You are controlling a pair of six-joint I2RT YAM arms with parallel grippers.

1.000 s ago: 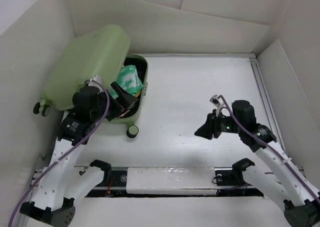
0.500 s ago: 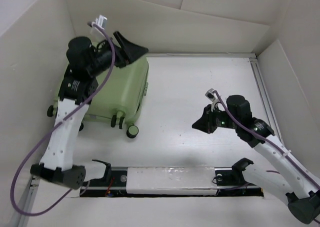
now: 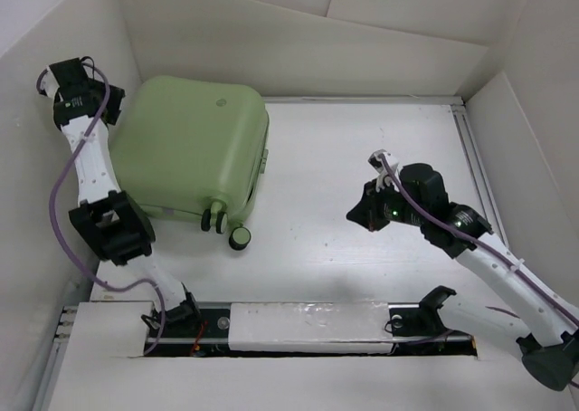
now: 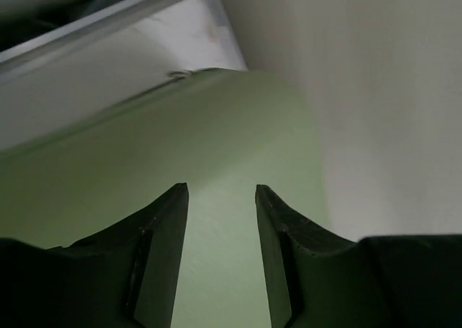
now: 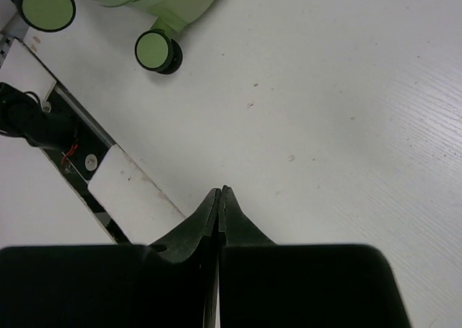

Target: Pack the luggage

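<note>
Left claw [image 4: 221, 191] hanging apart, empty, over the luggage [image 3: 194, 144] | right claw [image 5: 219, 191] pressed together, empty, hovering mid-desk | luggage lying flat, closed, at far-left corner of the desk [image 3: 362, 157] | step: packing looking near done, next move likely needing a press on top to seat it | top view showing badge [image 3: 218, 104]; right wrist catching only wheels [image 5: 154, 50]

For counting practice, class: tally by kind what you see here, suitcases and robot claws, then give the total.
Suitcase: 1
Claws: 2, the left claw and the right claw
Total: 3
</note>
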